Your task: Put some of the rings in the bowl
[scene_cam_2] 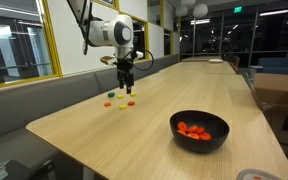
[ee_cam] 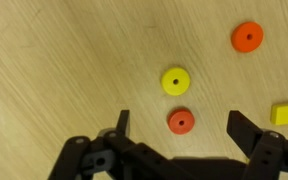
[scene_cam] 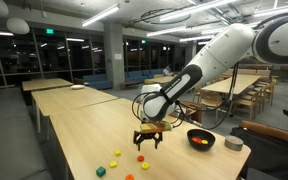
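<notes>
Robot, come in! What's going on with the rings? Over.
Gripper open, empty, hovering over red ring. Bowl already holds orange rings. Yellow ring nearby, not blocking.

Pincer (scene_cam_2: pixel 127 89) above scattered rings (scene_cam_2: pixel 121 101), black bowl (scene_cam_2: pixel 195 146) holding more

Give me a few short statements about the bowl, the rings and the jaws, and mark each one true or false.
1. The black bowl already holds several orange rings. True.
2. The jaws are shut on a ring. False: they stand open, and in the wrist view a red ring lies on the wooden table between them, apart from both.
3. A yellow ring lies close to the red ring. True.
4. The bowl stands directly under the jaws. False: it stands off to the side, and loose coloured pieces lie below the jaws.
5. Every loose piece in the wrist view is round. False: a yellow square block lies there too.
</notes>
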